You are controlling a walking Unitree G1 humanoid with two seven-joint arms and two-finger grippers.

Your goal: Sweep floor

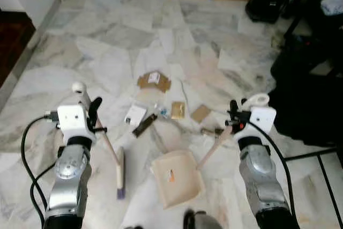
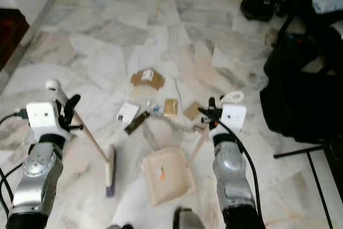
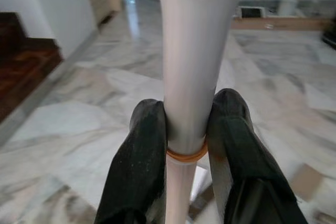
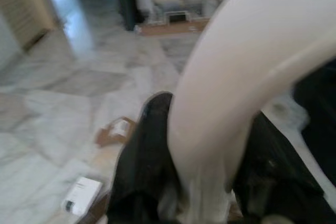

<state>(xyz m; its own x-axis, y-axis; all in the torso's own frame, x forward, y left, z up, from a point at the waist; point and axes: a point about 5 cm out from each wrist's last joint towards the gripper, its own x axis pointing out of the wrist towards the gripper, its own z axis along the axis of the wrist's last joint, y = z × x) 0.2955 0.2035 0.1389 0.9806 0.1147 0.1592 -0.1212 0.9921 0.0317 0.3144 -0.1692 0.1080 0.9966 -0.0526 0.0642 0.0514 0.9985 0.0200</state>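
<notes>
A grey-veined marble floor [image 1: 107,36] runs back to a white wall on the robot's left and dark bags and furniture on its right; scraps of cardboard [image 1: 154,81], a white card [image 1: 135,115] and small packets lie scattered ahead. The left claw [image 3: 184,145] is clamped on the pale broom [image 1: 120,172] handle, its brush head resting on the floor; the right claw [image 4: 202,182] is closed around the cream dustpan [image 1: 177,178] handle, the pan sitting on the floor between the arms.
</notes>
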